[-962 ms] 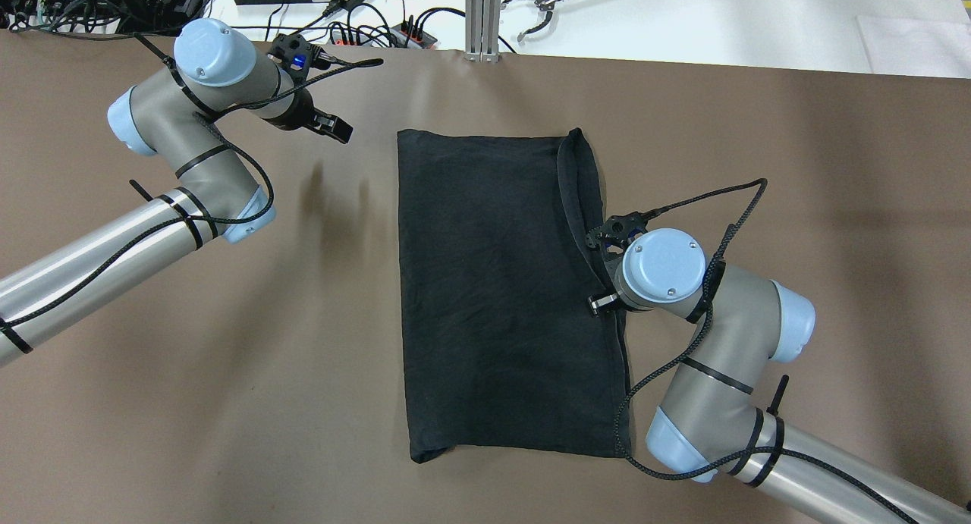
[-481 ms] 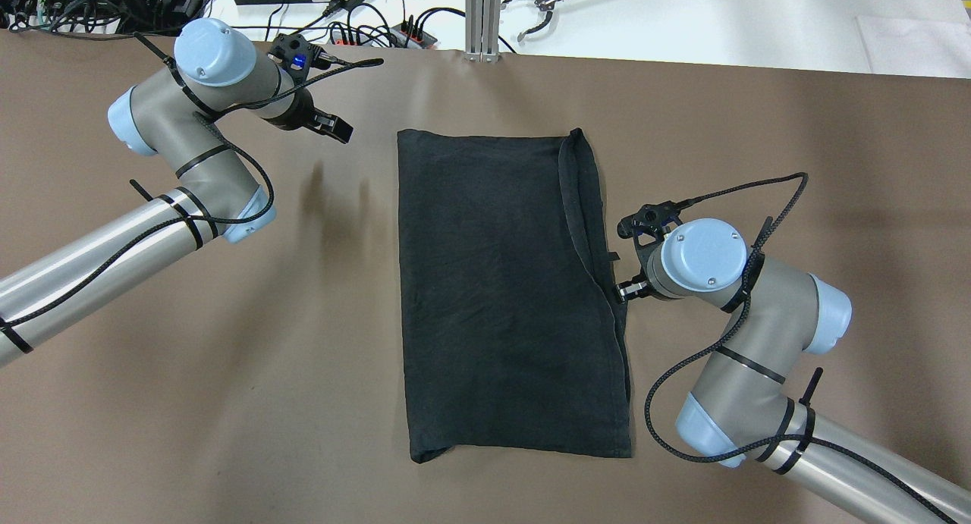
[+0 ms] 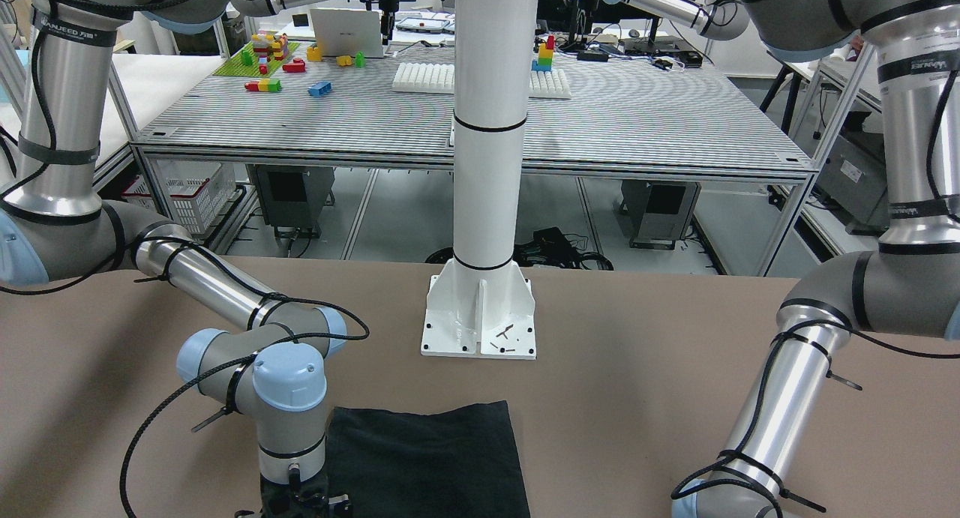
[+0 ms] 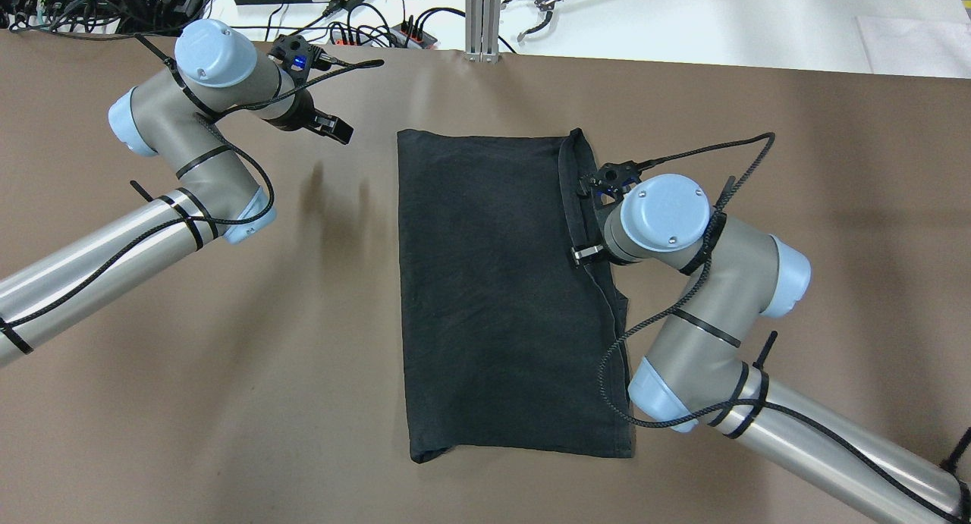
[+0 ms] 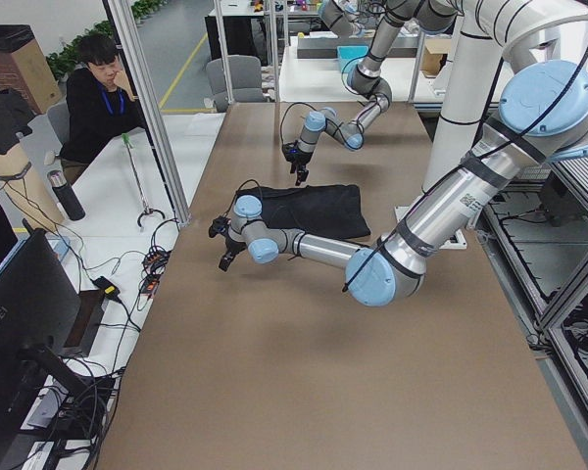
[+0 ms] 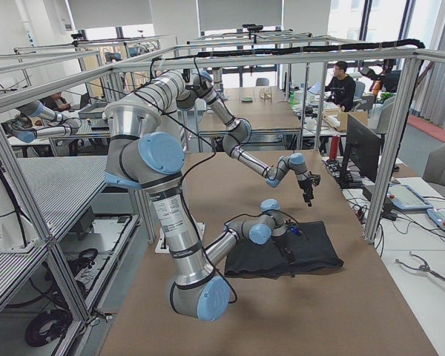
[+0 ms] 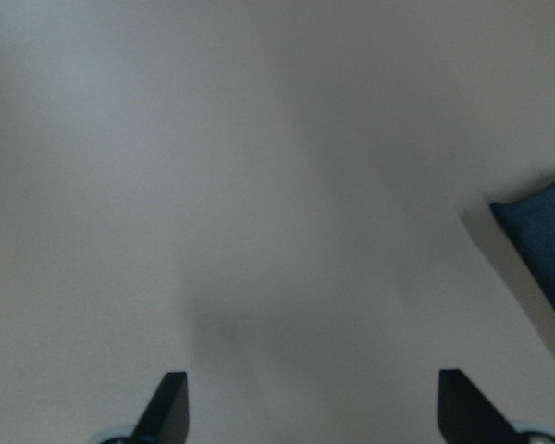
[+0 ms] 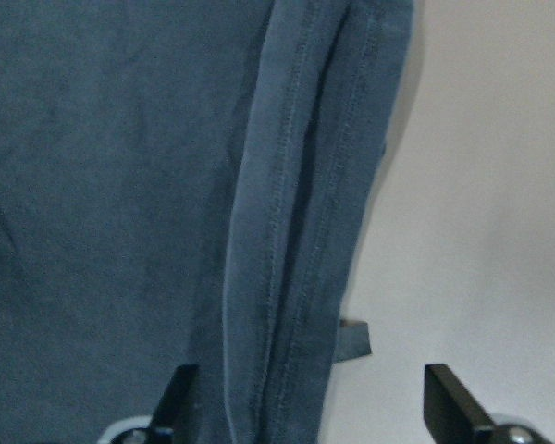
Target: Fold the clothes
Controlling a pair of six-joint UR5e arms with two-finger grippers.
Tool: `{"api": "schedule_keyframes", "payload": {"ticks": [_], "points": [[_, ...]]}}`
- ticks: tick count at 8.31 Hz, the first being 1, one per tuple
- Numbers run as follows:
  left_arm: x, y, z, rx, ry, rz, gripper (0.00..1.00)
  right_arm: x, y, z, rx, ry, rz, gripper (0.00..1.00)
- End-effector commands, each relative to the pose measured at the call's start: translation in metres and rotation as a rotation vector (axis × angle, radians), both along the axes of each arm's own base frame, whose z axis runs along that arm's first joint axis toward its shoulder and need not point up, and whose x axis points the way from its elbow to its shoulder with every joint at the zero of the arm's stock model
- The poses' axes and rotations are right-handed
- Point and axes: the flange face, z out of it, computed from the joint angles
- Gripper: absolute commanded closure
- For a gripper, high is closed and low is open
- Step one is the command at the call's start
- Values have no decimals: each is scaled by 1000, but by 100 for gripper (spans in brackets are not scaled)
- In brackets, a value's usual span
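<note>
A black garment (image 4: 493,296) lies folded into a long flat rectangle in the middle of the brown table (image 4: 227,357). Its thick hemmed edge (image 8: 305,213) runs along the right side. My right gripper (image 4: 588,251) hangs over that right edge, toward the far end. In the right wrist view the right gripper (image 8: 314,412) is open, its jaws either side of the hem, holding nothing. My left gripper (image 4: 334,127) hovers over bare table left of the garment's far left corner (image 7: 546,250). In the left wrist view the left gripper (image 7: 314,407) is open and empty.
The white pedestal base (image 3: 480,315) stands on the table on the robot's side. Cables and power strips (image 4: 364,31) lie along the far edge, with a white table beyond. A person (image 5: 93,88) sits past that edge.
My right gripper swung right, off the garment's edge, then moved toward the far end and back over the hem. The garment and the left arm have not moved.
</note>
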Motion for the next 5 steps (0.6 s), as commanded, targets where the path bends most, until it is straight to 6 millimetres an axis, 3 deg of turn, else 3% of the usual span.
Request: {"api": "schedule_keyframes", "payload": {"ticks": [1, 5], "points": [[1, 1, 1, 0, 0, 2, 5, -49, -28, -19, -59, -3, 33, 10], [1, 1, 1, 0, 0, 2, 5, -61, -31, 12, -84, 52, 18, 7]]}}
